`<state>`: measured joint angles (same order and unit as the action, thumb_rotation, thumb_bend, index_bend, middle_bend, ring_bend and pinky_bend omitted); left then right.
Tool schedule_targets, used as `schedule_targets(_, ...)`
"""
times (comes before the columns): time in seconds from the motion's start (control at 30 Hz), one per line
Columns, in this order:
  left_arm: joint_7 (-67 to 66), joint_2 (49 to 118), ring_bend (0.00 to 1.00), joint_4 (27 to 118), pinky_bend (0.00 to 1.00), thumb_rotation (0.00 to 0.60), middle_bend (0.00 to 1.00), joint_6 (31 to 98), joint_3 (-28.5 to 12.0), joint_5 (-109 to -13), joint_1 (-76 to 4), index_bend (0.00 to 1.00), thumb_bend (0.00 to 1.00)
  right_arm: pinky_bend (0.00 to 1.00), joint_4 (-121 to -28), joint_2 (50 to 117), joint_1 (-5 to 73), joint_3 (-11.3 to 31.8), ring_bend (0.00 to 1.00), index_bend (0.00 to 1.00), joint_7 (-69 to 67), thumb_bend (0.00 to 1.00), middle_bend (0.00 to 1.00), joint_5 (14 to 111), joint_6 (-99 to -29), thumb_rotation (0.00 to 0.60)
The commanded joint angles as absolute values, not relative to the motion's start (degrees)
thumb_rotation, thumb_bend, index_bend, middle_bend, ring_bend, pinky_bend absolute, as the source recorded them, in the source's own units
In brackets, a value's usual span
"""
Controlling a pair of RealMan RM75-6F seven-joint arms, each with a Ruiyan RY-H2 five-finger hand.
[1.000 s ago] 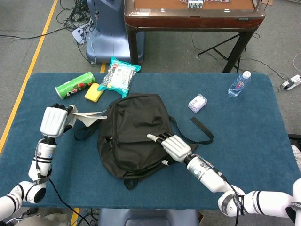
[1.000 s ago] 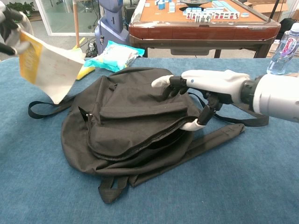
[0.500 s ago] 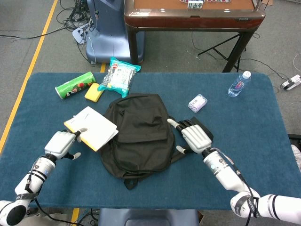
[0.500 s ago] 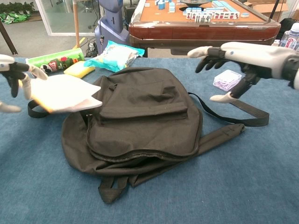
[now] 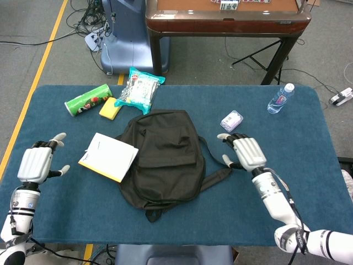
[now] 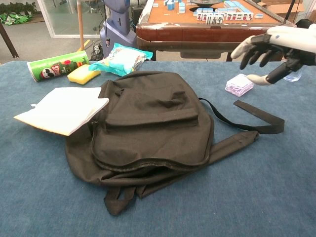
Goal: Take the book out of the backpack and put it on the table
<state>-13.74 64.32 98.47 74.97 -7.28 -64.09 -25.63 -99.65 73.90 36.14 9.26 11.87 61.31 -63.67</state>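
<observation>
Since half a second ago the book [image 5: 108, 156] got let go, so it lies flat on the surface [image 5: 298, 143], one edge overlapping the backpack [image 5: 163, 158]. Left hand [image 5: 36, 164] and right hand [image 5: 246, 153] hover empty, fingers spread, pulled clear; job looks done.

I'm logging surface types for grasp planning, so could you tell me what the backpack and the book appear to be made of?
The backpack looks like soft matte black woven fabric, probably nylon: it slumps flat and creases. The book looks like paper with a thin flexible cover, white on top with a yellow edge; it sags slightly over the backpack's side.
</observation>
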Motion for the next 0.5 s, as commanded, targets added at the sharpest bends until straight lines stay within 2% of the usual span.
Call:
schedule_targets(0.03, -11.78, 66.17, 0.36, 94.33, 0.25, 0.6, 0.33, 78.02, -8.66, -63.23, -22.25, 0.22, 0.21, 0.35, -100.42, 72.74, 30.06, 7.66, 0.29, 0.29, 12.28, 0.39, 0.37, 64.74, -72.0, 0.6)
schedule_targets(0.2, -12.63, 64.59, 0.36, 94.35, 0.25, 0.6, 0.33, 78.69, -8.13, -61.1, -19.67, 0.23, 0.21, 0.39, -100.44, 71.69, 26.04, 6.01, 0.32, 0.35, 11.19, 0.4, 0.4, 67.22, -75.99, 0.6)
schedule_targets(0.5, -15.17, 64.06, 0.36, 94.71, 0.25, 0.6, 0.33, 81.09, -6.65, -62.15, -16.5, 0.26, 0.21, 0.4, -101.49, 70.0, 21.84, 4.94, 0.33, 0.36, 10.86, 0.4, 0.4, 69.22, -78.82, 0.6)
